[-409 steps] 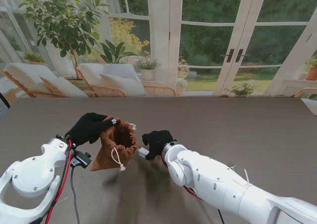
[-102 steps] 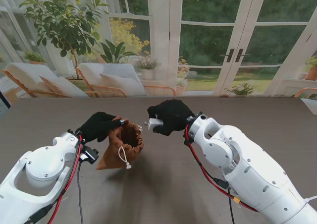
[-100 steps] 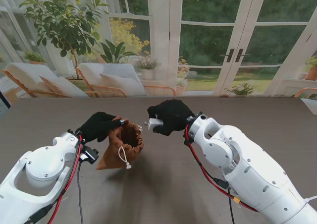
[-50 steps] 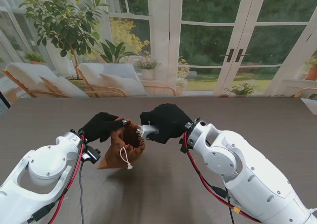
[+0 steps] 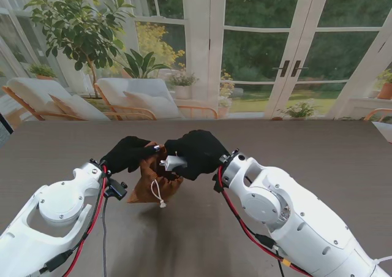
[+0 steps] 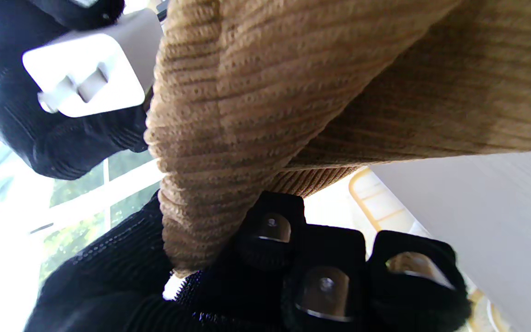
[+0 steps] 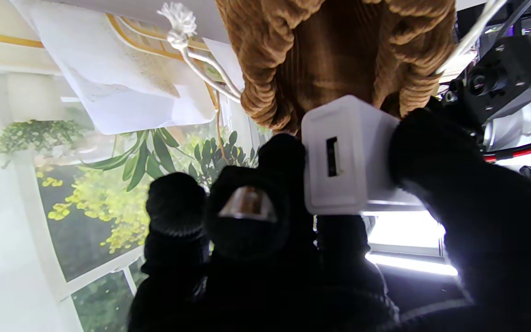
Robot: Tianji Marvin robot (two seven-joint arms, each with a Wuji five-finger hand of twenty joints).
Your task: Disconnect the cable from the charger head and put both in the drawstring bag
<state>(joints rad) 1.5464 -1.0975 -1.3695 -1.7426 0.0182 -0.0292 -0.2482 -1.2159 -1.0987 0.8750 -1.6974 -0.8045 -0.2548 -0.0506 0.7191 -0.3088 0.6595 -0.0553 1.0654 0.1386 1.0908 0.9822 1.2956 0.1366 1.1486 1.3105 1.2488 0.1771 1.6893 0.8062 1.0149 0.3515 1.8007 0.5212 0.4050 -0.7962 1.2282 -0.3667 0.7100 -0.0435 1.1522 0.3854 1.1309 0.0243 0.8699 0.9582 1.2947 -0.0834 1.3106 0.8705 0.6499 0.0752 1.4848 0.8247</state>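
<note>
Nearest me, both white forearms rise from the bottom corners and meet over the middle of the table (image 5: 318,160). The right hand (image 5: 197,153) has risen over the last few seconds, and its fingers pinch the charger head (image 5: 174,162), now right at the mouth of the drawstring bag (image 5: 152,180) rather than just beside it. The socket face shows no cable plugged in, so the drop-in looks like the step at hand. I cannot see the cable; it may already be inside. The left hand (image 5: 127,154) is clamped on the bag's far-left rim, propping it open. Room is tight between the two hands, and the bag's gathered rim could catch the charger's corners. Farther off, the table stretches bare to its far edge.
</note>
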